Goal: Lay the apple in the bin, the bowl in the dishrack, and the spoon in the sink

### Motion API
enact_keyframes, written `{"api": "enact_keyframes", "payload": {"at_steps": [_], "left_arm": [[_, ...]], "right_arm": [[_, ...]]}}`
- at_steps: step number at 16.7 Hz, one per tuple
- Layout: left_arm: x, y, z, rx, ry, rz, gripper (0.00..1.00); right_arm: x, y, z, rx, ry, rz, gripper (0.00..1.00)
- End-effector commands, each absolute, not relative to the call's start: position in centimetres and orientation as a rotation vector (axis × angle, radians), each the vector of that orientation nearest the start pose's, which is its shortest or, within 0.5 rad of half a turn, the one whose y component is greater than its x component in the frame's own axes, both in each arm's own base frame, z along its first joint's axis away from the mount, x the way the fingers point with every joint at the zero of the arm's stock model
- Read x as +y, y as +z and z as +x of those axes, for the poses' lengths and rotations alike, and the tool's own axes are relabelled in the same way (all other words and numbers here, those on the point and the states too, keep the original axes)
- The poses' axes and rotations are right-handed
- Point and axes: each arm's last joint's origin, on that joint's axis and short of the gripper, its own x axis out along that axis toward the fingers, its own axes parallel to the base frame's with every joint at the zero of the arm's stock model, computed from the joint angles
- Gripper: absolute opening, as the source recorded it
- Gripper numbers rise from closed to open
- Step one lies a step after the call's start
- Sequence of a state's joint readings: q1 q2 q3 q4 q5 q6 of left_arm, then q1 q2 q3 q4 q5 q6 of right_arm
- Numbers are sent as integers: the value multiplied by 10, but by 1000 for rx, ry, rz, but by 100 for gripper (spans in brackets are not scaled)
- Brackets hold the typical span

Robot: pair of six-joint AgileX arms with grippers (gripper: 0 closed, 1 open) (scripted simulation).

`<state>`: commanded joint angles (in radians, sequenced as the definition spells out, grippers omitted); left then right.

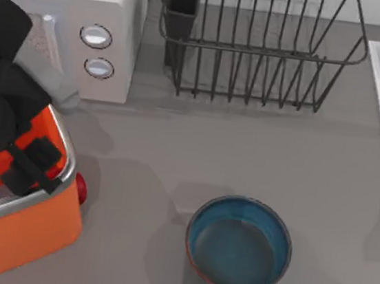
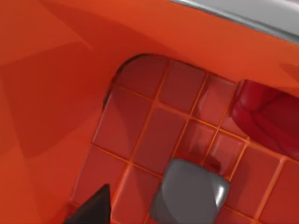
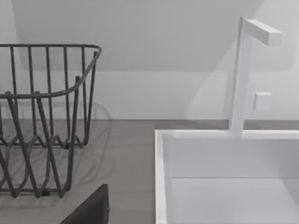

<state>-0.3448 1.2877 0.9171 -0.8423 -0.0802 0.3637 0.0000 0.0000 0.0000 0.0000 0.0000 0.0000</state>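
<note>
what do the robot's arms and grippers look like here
In the top view the left arm is a bulky matte black body with blocky, angular segments and no visible cables or markings. Its gripper is also black, with flat bar-like fingers. In the left wrist view a black wedge-shaped finger tip shows near a small rounded grey block lying in the orange bin. The right wrist view shows a similar black finger.

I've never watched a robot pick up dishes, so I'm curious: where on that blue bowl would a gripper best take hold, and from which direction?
Probably the rim, from straight above. The bowl sits upright and open on the table, too wide to span, so one finger would go inside the wall and one outside, pinching the thin reddish-brown edge. Nothing stands close around it, so any part of the rim looks reachable.
</note>
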Motion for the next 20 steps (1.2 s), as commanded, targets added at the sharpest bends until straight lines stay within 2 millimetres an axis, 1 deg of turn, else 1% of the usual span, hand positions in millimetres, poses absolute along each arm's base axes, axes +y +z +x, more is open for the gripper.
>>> {"api": "enact_keyframes", "payload": {"at_steps": [4,6,8,11,17,20], "left_arm": [[-107,206,267,1428,-560,723,100],[-123,196,281,1532,-619,800,100],[-138,191,290,1579,-667,866,100],[-152,193,299,1564,-703,912,100],[-153,194,300,1558,-705,915,100],[-153,194,300,1558,-705,915,100]], "right_arm": [[-1,160,106,0,0,0,100],[-1,160,106,0,0,0,100],[-1,160,106,0,0,0,100],[-1,160,106,0,0,0,100],[-1,160,106,0,0,0,100],[2,171,106,57,32,31,100]]}}
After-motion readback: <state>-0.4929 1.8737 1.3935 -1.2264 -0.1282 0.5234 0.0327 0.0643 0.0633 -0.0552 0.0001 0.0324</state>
